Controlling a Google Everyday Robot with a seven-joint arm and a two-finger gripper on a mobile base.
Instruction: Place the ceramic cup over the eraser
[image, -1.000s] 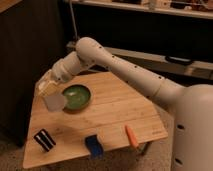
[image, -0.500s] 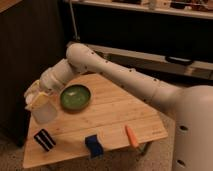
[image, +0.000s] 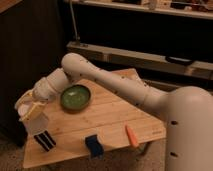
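The robot has a smooth white body (image: 187, 130) with rounded shapes, wide at the lower right. Its arm (image: 110, 82) is a thick white tube with small dark dots, maybe screws, along the side. A round joint (image: 75, 65) forms the elbow. The wrist has ring-like white segments, and the end effector (image: 31, 111), above the table's left edge, looks pale yellowish-white.

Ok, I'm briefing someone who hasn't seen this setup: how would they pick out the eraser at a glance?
Start at the wooden table and go to its front left corner, below the green bowl. The eraser lies there, just under the ceramic cup in the tool. It is black with white stripes, unlike the blue block and orange piece.
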